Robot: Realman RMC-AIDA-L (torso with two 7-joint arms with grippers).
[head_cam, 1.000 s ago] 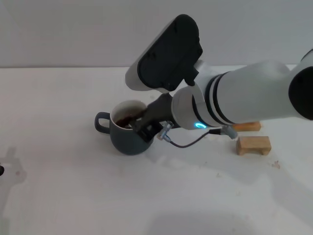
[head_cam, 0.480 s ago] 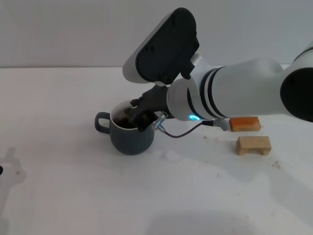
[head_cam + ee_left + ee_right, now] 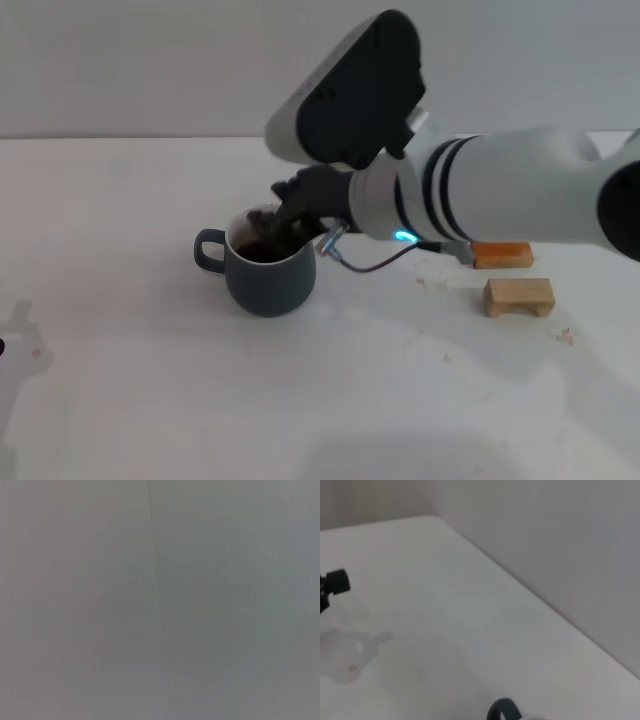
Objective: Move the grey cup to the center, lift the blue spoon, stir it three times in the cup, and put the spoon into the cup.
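The grey cup (image 3: 268,280) stands on the white table, left of centre in the head view, its loop handle pointing left and dark liquid inside. My right gripper (image 3: 278,228) reaches in from the right and hangs over the cup's far rim, dipping toward the liquid. The blue spoon is hidden; I cannot see it at the gripper or in the cup. The right wrist view shows only the cup's handle (image 3: 502,711) at its edge. My left gripper (image 3: 335,582) shows as a small black part far off in the right wrist view.
An orange wooden block (image 3: 500,255) and a tan wooden block (image 3: 518,297) lie on the table to the right of the cup, under my right arm. A grey wall runs behind the table. The left wrist view is plain grey.
My right gripper has moved from the cup's front right side up and back over its far rim. The cup has stayed in place.
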